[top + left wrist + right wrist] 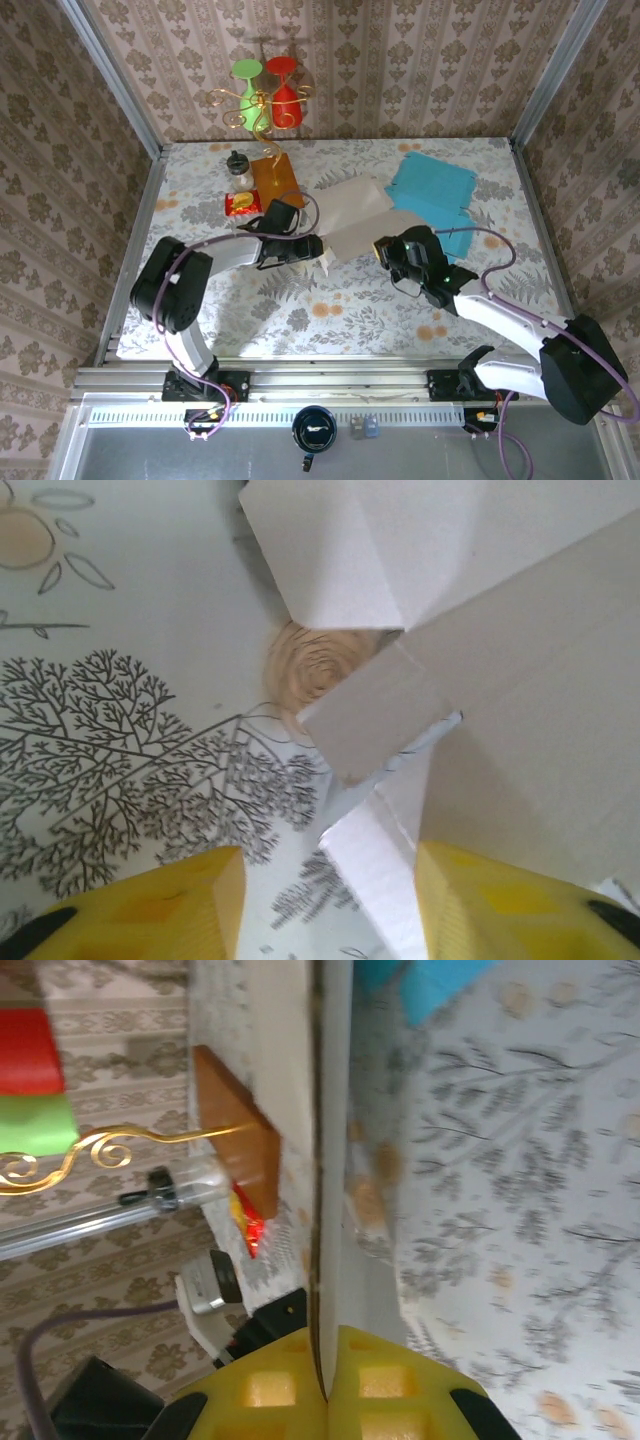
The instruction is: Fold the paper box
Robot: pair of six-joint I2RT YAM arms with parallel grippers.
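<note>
The paper box lies unfolded as flat beige cardboard at mid table. My left gripper is at its near left corner, open. In the left wrist view a white flap of the box rises between the yellow fingers, close to the right one, and the gripper is not closed on it. My right gripper holds the near right edge. In the right wrist view the gripper is shut, its pads pressed on the thin cardboard sheet, which stands edge-on.
A blue cardboard sheet lies right of the box, partly under it. At the back left are a wooden base with a gold stand holding a red glass and a green glass, a small bottle and a red packet.
</note>
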